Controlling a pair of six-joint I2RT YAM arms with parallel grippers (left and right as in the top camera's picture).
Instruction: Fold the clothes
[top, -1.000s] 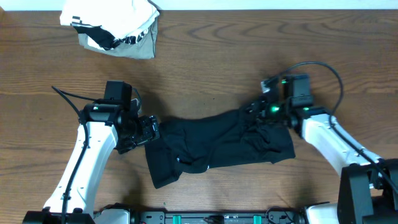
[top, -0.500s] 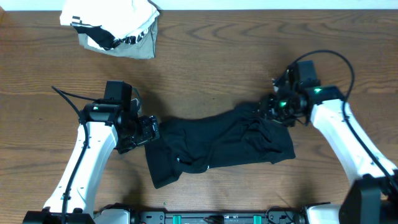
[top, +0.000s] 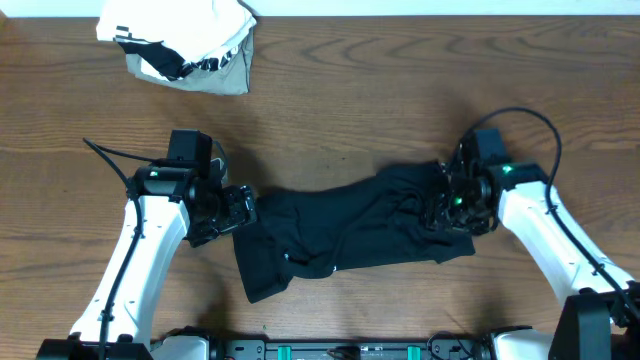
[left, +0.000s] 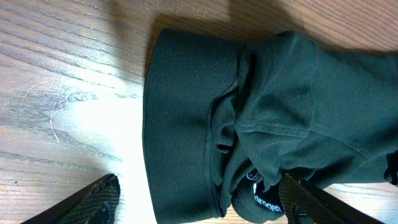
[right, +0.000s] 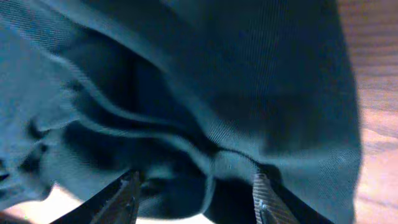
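The black garment (top: 350, 235) lies crumpled across the middle of the wooden table. In the left wrist view its folded black fabric (left: 249, 106) shows a small white printed logo (left: 268, 200) near the bottom. My left gripper (top: 243, 210) is open at the garment's left end, its fingers (left: 199, 202) spread on either side of the fabric. My right gripper (top: 447, 208) is over the garment's right end, open, with its fingers (right: 196, 196) spread on either side of a fold of dark cloth (right: 205, 93).
A white-and-grey bundle with black-and-white striped trim (top: 185, 42) lies at the far left back of the table. Bare wood (top: 400, 90) shows behind the garment. The table's front edge with a black rail (top: 350, 350) runs close below the garment.
My right gripper has moved down and forward from behind the garment's right end onto its right edge. The left arm and the garment's left part have stayed still.
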